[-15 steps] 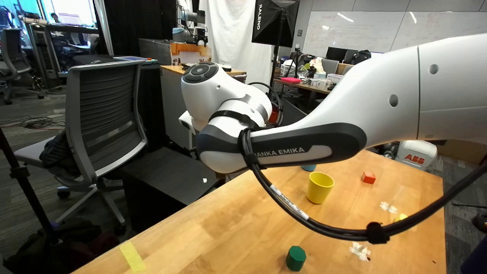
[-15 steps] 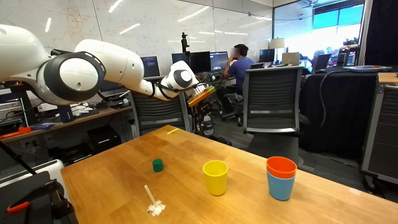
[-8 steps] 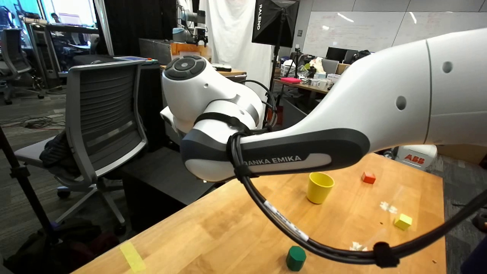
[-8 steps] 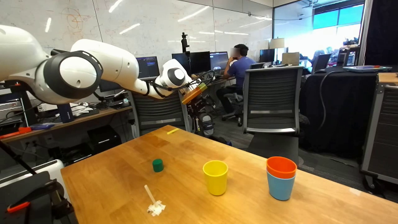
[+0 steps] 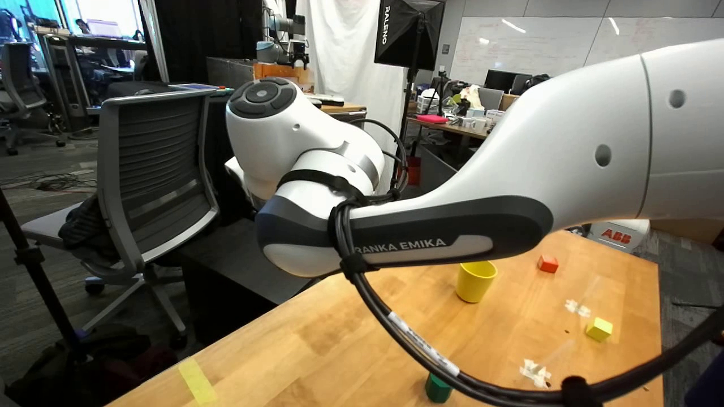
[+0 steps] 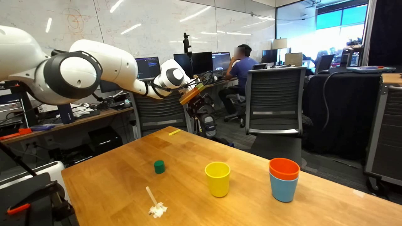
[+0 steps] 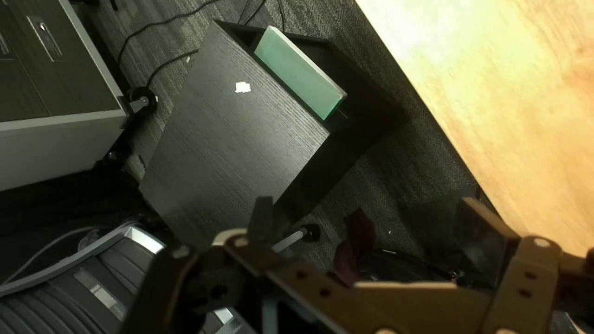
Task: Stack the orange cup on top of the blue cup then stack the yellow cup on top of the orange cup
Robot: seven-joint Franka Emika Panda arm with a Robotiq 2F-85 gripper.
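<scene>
In an exterior view the orange cup (image 6: 284, 169) sits upright in the top of the light-blue cup (image 6: 283, 189), on the table near its edge. These two cups are hidden behind the arm in the view where the yellow cup (image 5: 477, 282) shows partly below the arm. The yellow cup (image 6: 218, 180) stands upright and apart from the stack, open side up. My gripper (image 7: 372, 220) is open, its fingers wide apart in the wrist view with nothing between them. It is in the air beyond the table's edge, away from all the cups; it also shows small in an exterior view (image 6: 202, 105).
A dark-green cylinder (image 6: 159, 167), a red block (image 5: 547, 263) and a yellow block (image 5: 599, 329) are on the table. A thin stick (image 6: 151, 196) stands up from a taped patch. Chairs (image 6: 274, 100) and a black cabinet (image 7: 232, 134) stand beside the table.
The arm and gripper have moved left in both exterior views, farther from the cups. The blue cup, partly visible earlier under the arm, is now hidden there. The cups have not moved.
</scene>
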